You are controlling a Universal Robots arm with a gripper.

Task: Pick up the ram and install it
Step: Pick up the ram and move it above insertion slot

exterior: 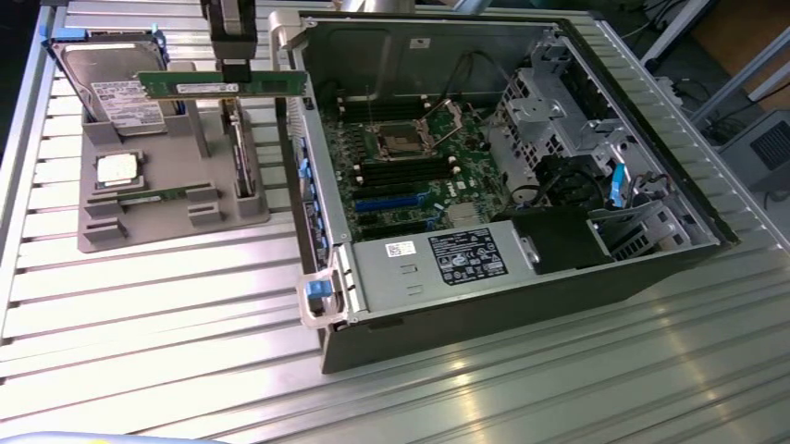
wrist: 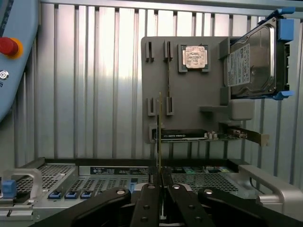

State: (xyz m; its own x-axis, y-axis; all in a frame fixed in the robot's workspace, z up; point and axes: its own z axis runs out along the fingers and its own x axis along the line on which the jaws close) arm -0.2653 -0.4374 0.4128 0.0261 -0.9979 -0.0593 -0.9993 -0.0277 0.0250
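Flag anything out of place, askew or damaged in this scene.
Nothing stands out. The ram is off the grey tray, held level in the shut tool, which fits the work. The hard drive leans in its holder, seemingly by design. No spill or damage shows.

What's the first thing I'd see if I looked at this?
Probably the big open computer case on the exterior view's right, its green motherboard showing. Next, the gripper holding the ram in the air above the grey tray.
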